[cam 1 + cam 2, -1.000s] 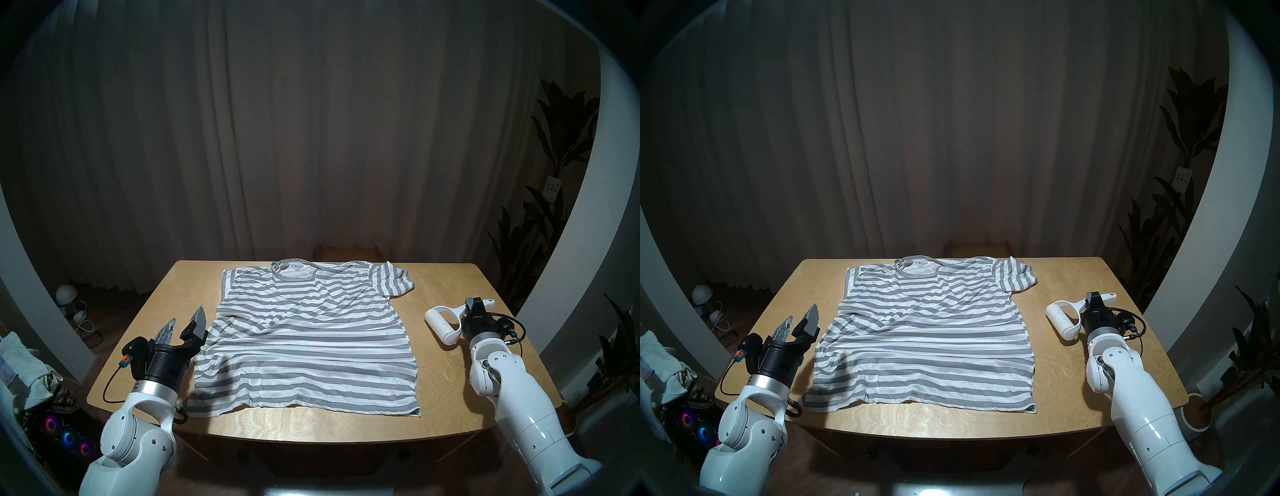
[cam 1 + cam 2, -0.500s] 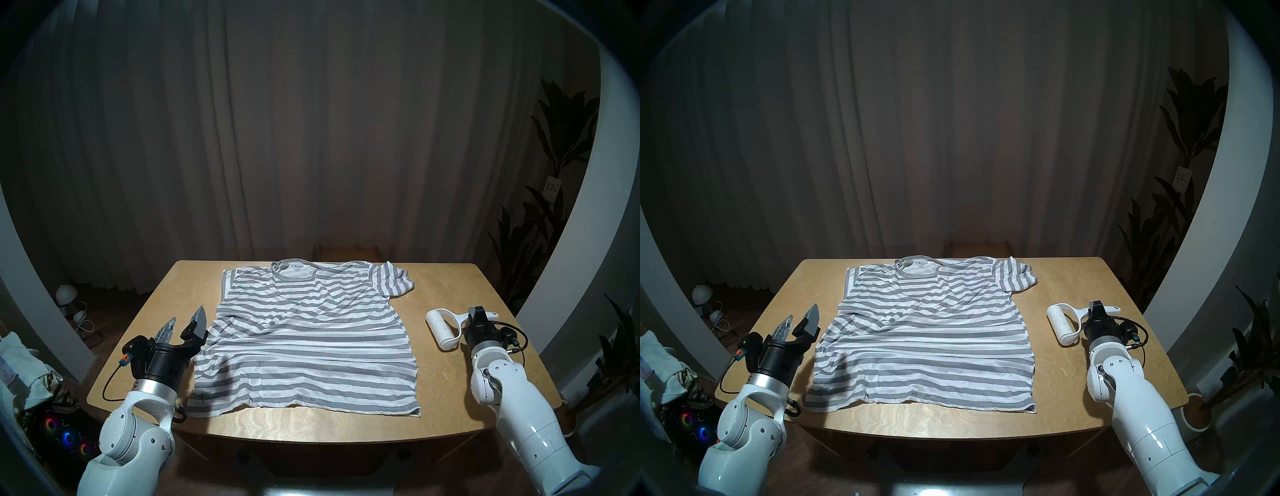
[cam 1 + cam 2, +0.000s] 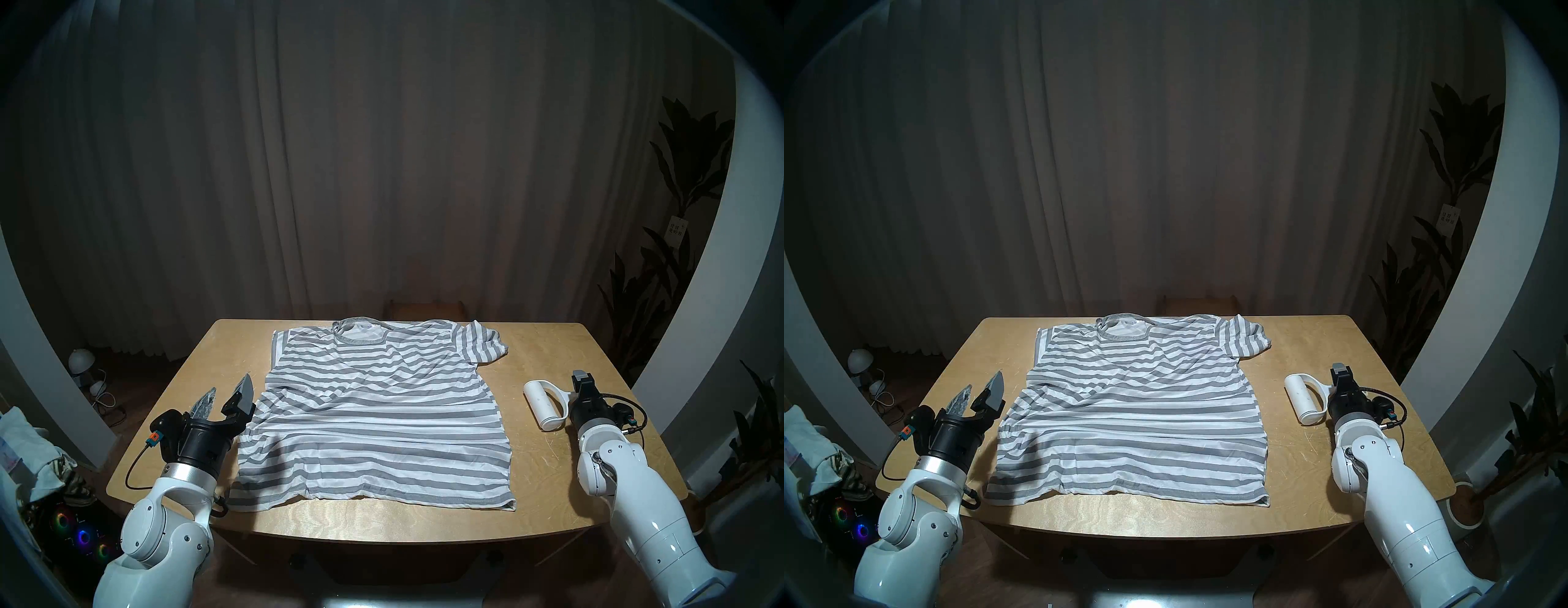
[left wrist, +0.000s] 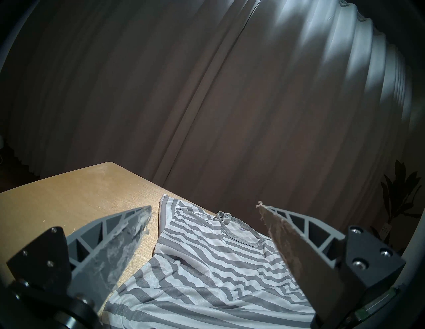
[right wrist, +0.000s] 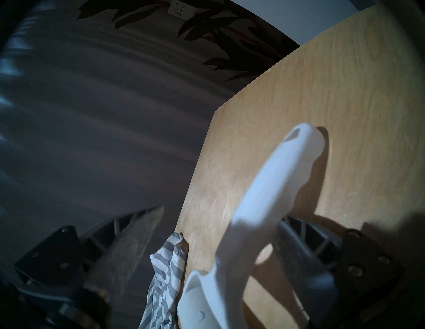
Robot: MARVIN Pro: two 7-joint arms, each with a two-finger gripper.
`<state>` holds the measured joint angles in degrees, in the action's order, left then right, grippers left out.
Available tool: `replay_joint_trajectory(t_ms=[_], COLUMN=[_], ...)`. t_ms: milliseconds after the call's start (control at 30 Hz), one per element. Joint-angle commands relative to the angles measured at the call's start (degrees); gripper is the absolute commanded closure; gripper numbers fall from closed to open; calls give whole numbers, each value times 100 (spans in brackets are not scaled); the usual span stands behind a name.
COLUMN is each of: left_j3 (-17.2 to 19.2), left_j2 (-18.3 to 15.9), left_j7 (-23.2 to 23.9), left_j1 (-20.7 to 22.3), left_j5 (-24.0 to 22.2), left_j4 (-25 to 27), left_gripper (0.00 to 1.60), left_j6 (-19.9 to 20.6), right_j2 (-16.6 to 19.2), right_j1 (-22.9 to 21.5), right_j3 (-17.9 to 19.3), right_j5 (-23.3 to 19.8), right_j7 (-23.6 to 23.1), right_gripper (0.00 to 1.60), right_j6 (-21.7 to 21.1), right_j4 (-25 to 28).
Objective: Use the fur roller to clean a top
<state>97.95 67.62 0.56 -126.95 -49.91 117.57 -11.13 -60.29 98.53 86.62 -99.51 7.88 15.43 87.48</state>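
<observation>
White fur roller (image 3: 545,403) handle hidden behind right tool (image 3: 582,376), grip unclear, left tool (image 3: 227,392) spread.

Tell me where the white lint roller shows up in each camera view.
Head left view: lint roller right of centre, on the table.
Head right view: lint roller right of centre, beside the striped shirt.
Left wrist view: not in it.
Right wrist view: handle fills lower centre.
Shared landmark: the striped shirt.
</observation>
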Motion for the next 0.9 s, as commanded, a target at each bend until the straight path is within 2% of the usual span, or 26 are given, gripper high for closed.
replay_joint_trajectory(t_ms=[0,33,133,200,333,367,500,533,600,800,867], left_j3=[11,15,19,32,65,165,314,439,496,784,794], left_j2=[-2,-1,-7,-31,-133,-288,-449,-569,-602,-917,-966], left_j7=[9,8,15,57,174,514,791,956,1094,1782,1834], left_j1=[32,29,25,16,-23,-153,-351,-516,-589,-1029,-1081], left_j5=[-10,-18,-29,-105,-230,-562,-888,-1062,-1088,-1613,-1667], left_j4=[75,78,79,79,84,113,126,128,103,-18,-41], left_gripper=[0,0,0,0,0,0,0,0,0,0,0], left_j6=[-11,-9,-3,37,134,278,455,598,665,1172,1248], right_j2=[213,328,441,600,653,650,600,592,605,612,613], right_j1=[219,361,495,749,915,1057,1261,1377,1463,1841,1874], right_j3=[64,129,198,300,422,520,684,782,818,936,932], right_j5=[-56,-90,-100,-93,-201,-329,-574,-754,-843,-1339,-1405], right_j7=[527,760,966,1340,1493,1586,1750,1844,1904,2124,2151], right_gripper=[0,0,0,0,0,0,0,0,0,0,0], right_j6=[-132,-173,-230,-302,-377,-437,-513,-611,-680,-1051,-1111], right_j4=[327,574,787,1098,1258,1413,1660,1786,1906,2388,2477])
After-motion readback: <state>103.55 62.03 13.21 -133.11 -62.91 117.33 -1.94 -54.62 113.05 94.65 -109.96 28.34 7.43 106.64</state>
